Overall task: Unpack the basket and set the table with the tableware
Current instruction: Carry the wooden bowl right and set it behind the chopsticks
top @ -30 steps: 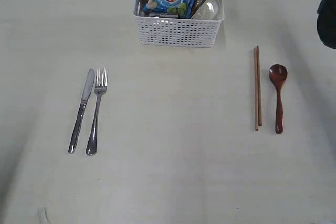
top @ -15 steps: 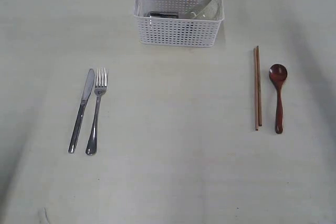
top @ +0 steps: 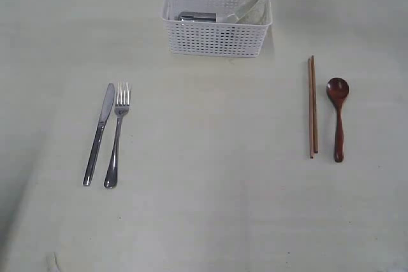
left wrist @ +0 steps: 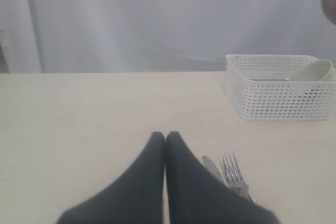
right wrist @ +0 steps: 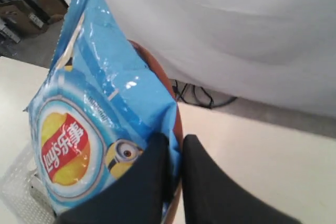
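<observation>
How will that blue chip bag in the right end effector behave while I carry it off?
The chip bag looks puffed and glossy, so it is probably light and slippery in the right end effector. Its film creases, so it may flop and swing. A brown plate seems pinched behind it and might slip out.

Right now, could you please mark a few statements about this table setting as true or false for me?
1. The knife lies right beside the fork on the table. True.
2. The chopsticks are inside the basket. False: they lie on the table next to the wooden spoon.
3. The right tool is pinching a blue chip bag. True.
4. The left tool is open around the fork. False: its fingers are together, holding nothing.
5. The basket is empty. False: a cream bowl and a steel cup sit in it.
</observation>
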You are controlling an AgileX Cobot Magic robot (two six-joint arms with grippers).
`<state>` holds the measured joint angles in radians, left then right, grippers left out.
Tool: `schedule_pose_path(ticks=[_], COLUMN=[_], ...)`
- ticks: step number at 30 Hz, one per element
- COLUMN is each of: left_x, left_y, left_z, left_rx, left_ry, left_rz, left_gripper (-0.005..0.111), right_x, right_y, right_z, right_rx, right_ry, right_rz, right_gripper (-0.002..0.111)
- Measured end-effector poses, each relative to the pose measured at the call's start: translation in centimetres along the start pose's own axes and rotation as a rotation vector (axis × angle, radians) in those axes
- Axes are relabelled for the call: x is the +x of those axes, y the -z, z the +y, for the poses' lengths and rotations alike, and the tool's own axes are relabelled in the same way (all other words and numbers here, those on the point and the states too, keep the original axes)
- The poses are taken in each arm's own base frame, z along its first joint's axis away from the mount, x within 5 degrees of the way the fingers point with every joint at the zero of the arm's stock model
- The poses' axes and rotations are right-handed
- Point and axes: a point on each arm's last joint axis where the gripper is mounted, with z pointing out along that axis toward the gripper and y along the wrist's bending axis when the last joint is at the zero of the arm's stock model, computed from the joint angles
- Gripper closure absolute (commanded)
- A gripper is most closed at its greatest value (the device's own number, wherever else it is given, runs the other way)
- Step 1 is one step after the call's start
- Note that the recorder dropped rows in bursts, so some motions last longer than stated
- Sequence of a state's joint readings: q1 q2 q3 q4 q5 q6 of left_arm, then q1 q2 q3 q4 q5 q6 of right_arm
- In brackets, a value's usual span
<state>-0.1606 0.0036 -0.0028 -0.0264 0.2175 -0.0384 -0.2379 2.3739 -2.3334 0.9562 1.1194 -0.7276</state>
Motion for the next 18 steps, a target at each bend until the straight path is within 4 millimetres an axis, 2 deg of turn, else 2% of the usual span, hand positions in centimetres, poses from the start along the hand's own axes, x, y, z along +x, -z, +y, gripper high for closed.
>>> schedule_pose_path(ticks=[3,5,8,13,18], left_x=[0.0,0.0,0.0,0.0,0.0], left_y=[0.0,0.0,0.0,0.0,0.0], left_z=[0.0,0.0,0.0,0.0,0.0], left_rx=[0.0,0.0,0.0,0.0,0.0], left_ry=[0.0,0.0,0.0,0.0,0.0], left_rz=[0.0,0.0,0.0,0.0,0.0], left_gripper=[0.107,0.107,0.107,0.107,0.107], right_x=[2.3,3.9,6.1,9.3,11.9], right_y=[1.8,2.1,1.5,-0.9,-5.7], right_z=[-4.6,-7.1,-9.2,-10.0,-8.5], right_rx=[0.026,0.046,0.052,0.026,-0.004], right_ry=[-0.183,-0.301,-0.415,-0.516,-0.52], right_rz=[0.046,0.064,0.095,0.179,0.3], right_gripper=[0.109,0.109,0.109,0.109,0.109])
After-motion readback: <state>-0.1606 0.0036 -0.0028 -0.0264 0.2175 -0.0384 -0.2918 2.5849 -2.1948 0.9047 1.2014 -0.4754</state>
